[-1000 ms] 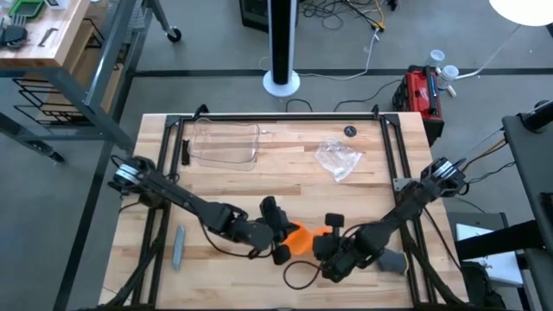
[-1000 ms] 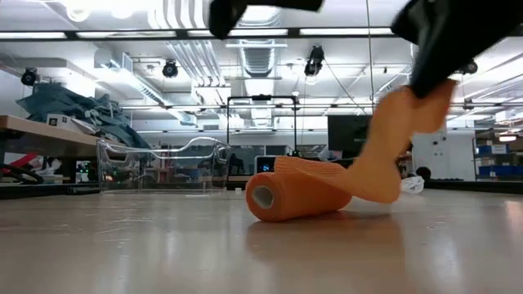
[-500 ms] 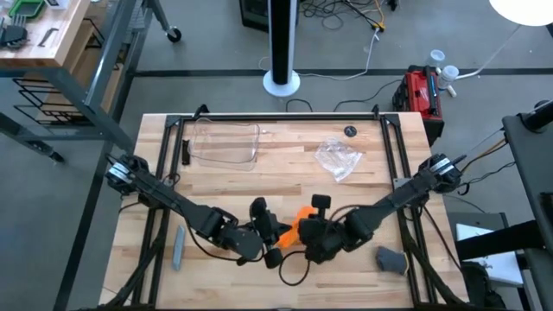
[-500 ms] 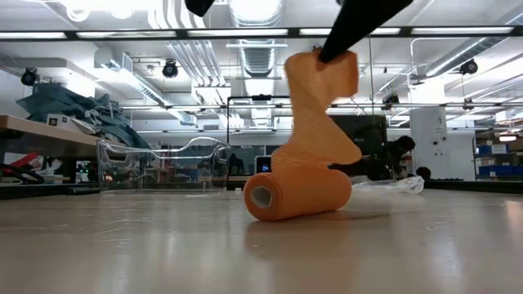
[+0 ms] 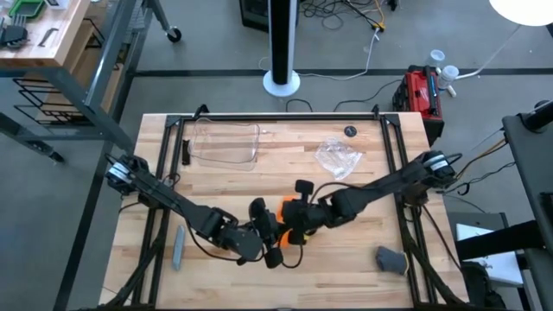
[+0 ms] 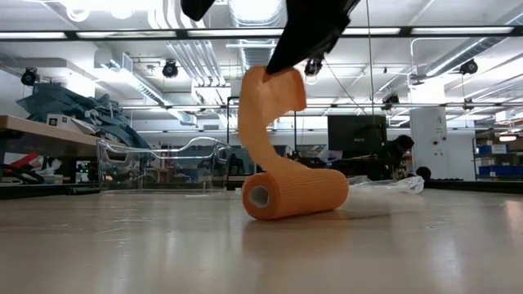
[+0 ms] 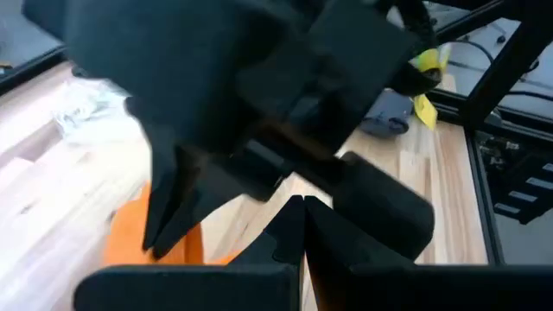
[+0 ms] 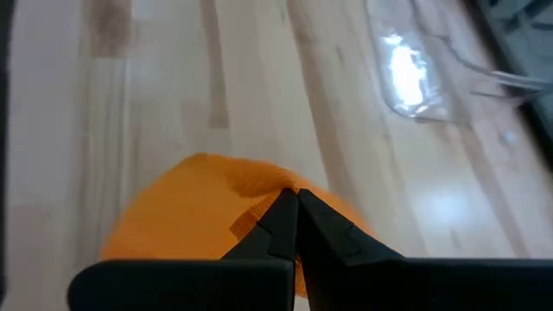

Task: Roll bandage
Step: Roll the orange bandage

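One bright orange soft fabric bandage [image 6: 290, 192] | we logged right gripper [image 8: 294, 203] pinching its raised tail | left gripper [image 7: 302, 203] fingers closed beside roll.

robotics lab: exposed ceiling ducts [image 6: 204, 57], floor cables [image 5: 346, 13], workbench [image 5: 39, 39] (tools on top).

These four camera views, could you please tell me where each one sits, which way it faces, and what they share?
High view: above the table, looking straight down; both arms meet over the bandage.
Low view: table height, looking level at the bandage; the right tool lifts its loose end.
Left wrist view: on the left arm, past the shut left tool toward the right arm.
Right wrist view: behind the right tool, pinching the bandage.
All four show the bandage.
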`<state>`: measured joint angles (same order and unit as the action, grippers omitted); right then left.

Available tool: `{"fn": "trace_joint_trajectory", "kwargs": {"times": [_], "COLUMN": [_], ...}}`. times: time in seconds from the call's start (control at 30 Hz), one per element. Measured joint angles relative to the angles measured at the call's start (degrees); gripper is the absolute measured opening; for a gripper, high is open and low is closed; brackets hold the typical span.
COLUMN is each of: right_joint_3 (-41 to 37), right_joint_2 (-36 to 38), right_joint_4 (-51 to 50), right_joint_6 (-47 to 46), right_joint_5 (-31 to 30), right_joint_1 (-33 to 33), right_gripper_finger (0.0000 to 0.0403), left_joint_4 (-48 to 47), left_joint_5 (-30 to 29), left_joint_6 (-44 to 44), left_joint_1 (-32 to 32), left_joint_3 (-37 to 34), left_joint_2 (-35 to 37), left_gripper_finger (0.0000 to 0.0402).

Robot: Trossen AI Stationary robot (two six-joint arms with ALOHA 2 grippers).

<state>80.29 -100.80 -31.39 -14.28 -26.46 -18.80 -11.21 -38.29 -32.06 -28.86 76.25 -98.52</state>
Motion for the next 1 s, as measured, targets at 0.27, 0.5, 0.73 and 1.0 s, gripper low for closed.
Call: {"fn": "trace_joint_trajectory", "kwargs": {"times": [0.27, 0.5, 0.73, 1.0], "right_joint_3": [0.00, 0.00, -0.24, -11.67], "right_joint_2": [-4.03, -5.98, -3.47, 3.40], "right_joint_4": [2.73, 3.84, 0.41, 0.67], "right_joint_6": [-1.72, -2.65, -3.21, -9.54], "right_joint_5": [8.80, 8.92, 8.34, 10.85], "right_joint_1": [2.81, 3.36, 3.79, 1.46], "right_gripper_finger": [0.0022, 0.0117, 0.0192, 0.0207], "left_joint_4": [-0.55, -0.89, 0.71, -0.59], "left_joint_5": [-0.17, -0.26, -0.88, 0.14], "left_joint_6": [-1.93, -2.38, -3.30, -3.62], "left_joint_1": [0.00, -0.02, 0.16, -1.29], "left_joint_3": [-0.30, -1.52, -2.38, -2.49], "left_joint_2": [-0.02, -0.13, 0.01, 0.04], "left_gripper_finger": [0.0000, 0.0000, 0.0000, 0.0000]}}
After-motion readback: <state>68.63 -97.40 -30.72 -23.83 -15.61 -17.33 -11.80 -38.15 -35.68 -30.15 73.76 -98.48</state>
